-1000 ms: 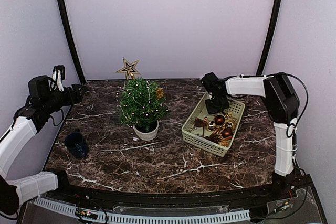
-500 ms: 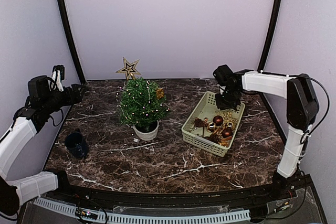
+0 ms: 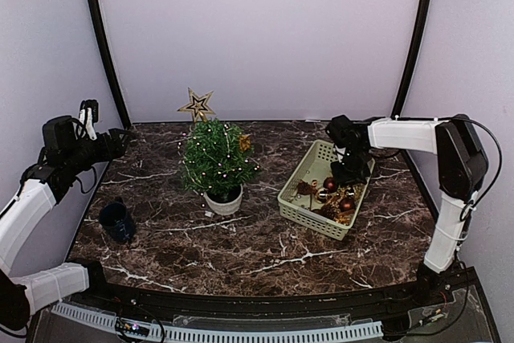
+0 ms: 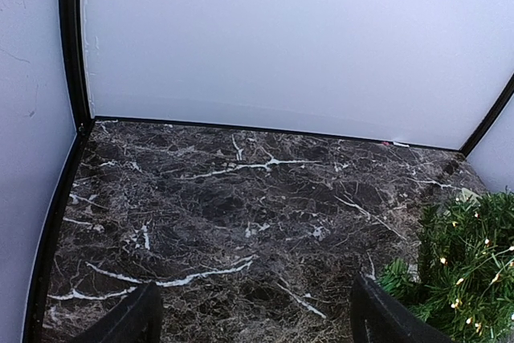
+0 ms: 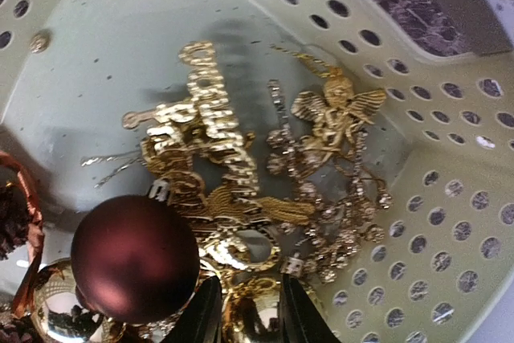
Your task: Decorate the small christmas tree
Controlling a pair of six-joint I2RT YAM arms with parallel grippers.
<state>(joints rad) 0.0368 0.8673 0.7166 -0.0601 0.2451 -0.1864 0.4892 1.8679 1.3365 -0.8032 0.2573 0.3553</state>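
Right claw (image 3: 347, 174) down in the far end of the beige basket (image 3: 301, 210), its fingers (image 5: 206, 315) drawn close together above a gold bauble (image 5: 250, 311).

Whether they actually pinch the bauble I cannot tell from here. Just beside the claw, close to the gold one, lies a maroon bauble (image 5: 135, 259). Just beyond the fingertips are a tangle of gold lettering (image 5: 201, 126) and a gold angel (image 5: 333, 114) on the basket floor. Well off to the claw's left, clear of the basket, stands the small christmas tree (image 3: 215, 158) in its white pot on the marble table (image 3: 265, 247), with a gold star (image 3: 197, 104) rising behind it. Farther left again, the left claw (image 3: 120, 140) hangs above the table's edge with its fingers spread wide, nothing between them, and a dark blue cup (image 3: 116, 221) sits nearer the arm bases.
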